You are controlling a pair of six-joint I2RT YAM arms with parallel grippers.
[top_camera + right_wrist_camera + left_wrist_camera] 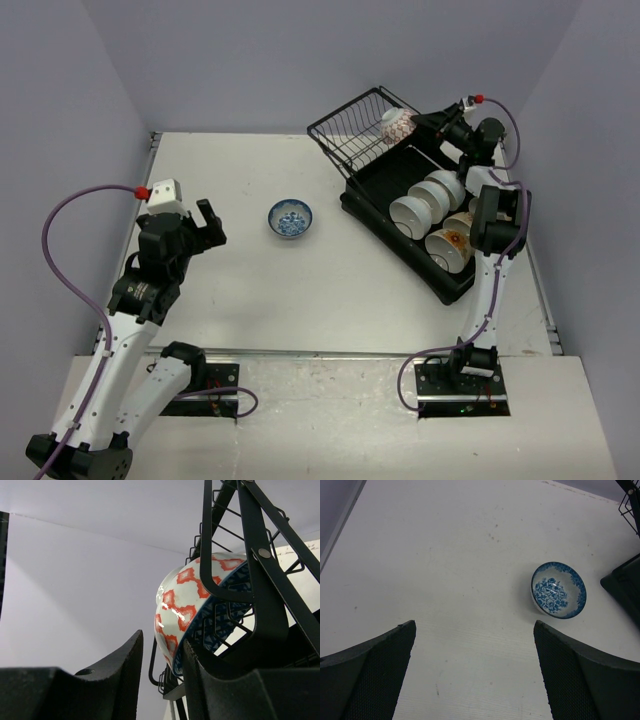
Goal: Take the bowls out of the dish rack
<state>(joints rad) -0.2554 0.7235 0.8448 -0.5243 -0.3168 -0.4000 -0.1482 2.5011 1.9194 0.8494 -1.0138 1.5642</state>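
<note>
The pink-patterned ceramic bowl (pixel 185 605) stands on edge in the tilted black wire basket (pixel 345 125) at the 11 o'clock end of the black dish rack (pixel 372 192). The right claw (pixel 162 646) straddles its rim, half closed, a sliver of gap beside one finger. The left claw (pixel 474 625) hangs spread wide and empty over the white worktop (pixel 445 555), a blue-patterned bowl (pixel 559 590) at its 2 o'clock.

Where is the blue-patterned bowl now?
In the top view, the blue-patterned bowl sits upright on the white table, left of the dish rack and apart from it.
</note>
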